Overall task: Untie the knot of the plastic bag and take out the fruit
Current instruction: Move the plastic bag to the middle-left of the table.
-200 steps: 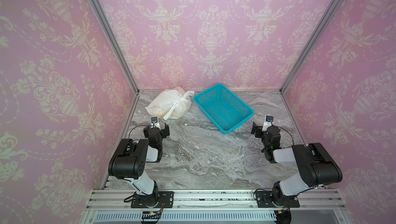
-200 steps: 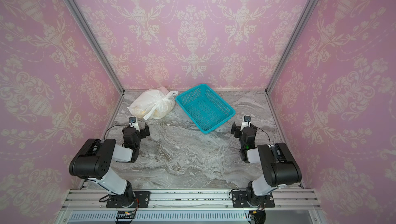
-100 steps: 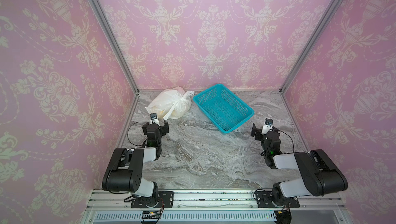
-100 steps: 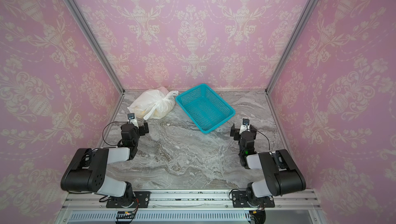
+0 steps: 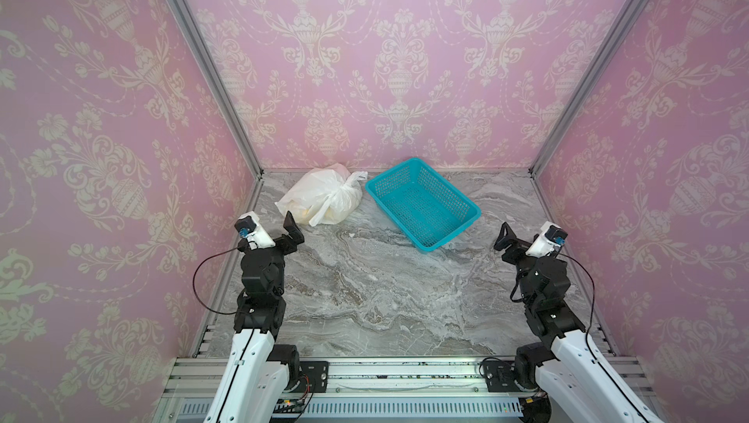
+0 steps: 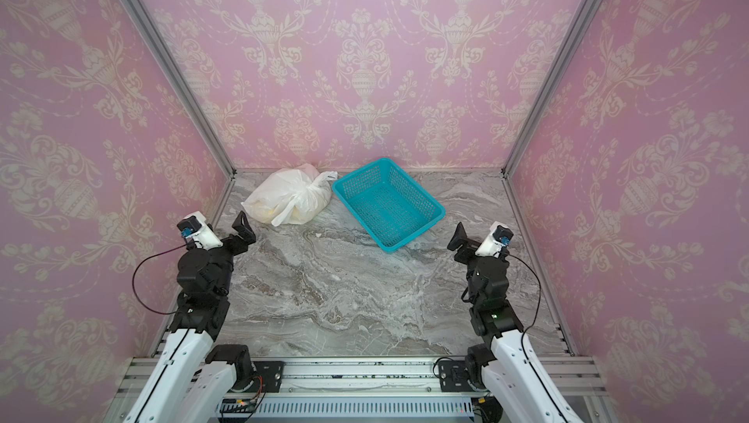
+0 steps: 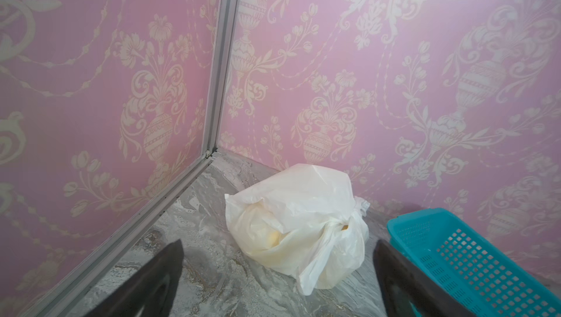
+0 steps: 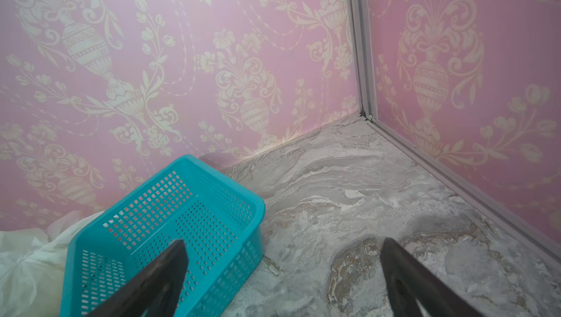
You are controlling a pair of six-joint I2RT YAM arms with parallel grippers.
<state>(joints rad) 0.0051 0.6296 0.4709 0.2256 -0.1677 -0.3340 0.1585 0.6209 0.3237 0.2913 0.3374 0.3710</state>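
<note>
The knot (image 7: 353, 219) is tied and the fruit (image 7: 271, 236) shows only as yellow through the bag (image 5: 320, 198), which lies at 11 o'clock on the table (image 5: 364, 299), so all is left to do, while the basket (image 5: 419, 206) sits just beside it at its 3 o'clock and the left gripper (image 7: 277, 244) and right gripper (image 8: 282, 241) hang wide open, empty, with nothing in their way.

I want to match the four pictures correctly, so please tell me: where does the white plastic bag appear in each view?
Top view: plastic bag by the back wall, just left of the teal basket.
Top view: bag in the same place.
Left wrist: whole bag, central, basket beside it.
Right wrist: only a piece, behind the basket.
Shared landmark: the teal basket, in all four.
</note>
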